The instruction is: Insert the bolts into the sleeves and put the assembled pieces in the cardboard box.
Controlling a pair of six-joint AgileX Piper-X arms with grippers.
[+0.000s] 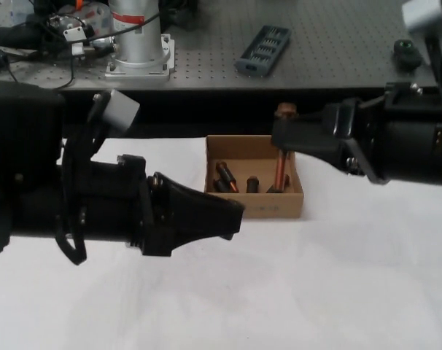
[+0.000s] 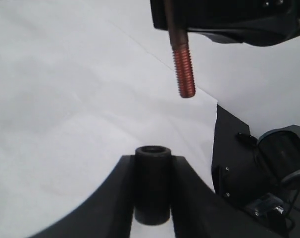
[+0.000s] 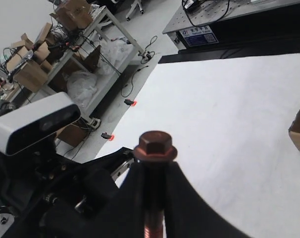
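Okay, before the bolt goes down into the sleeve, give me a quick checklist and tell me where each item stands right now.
1. Left gripper shut on the sleeve, open end up: ok.
2. Right gripper shut on the bolt, head on top: ok.
3. Threaded end pointing down: ok.
4. Bolt tip over the sleeve's opening: not ok; in the left wrist view it hangs off to one side, apart from the sleeve.
5. Sleeve bore free inside: cannot tell, it is dark.
6. Cardboard box has room: ok, bare floor shows beside the pieces in it.
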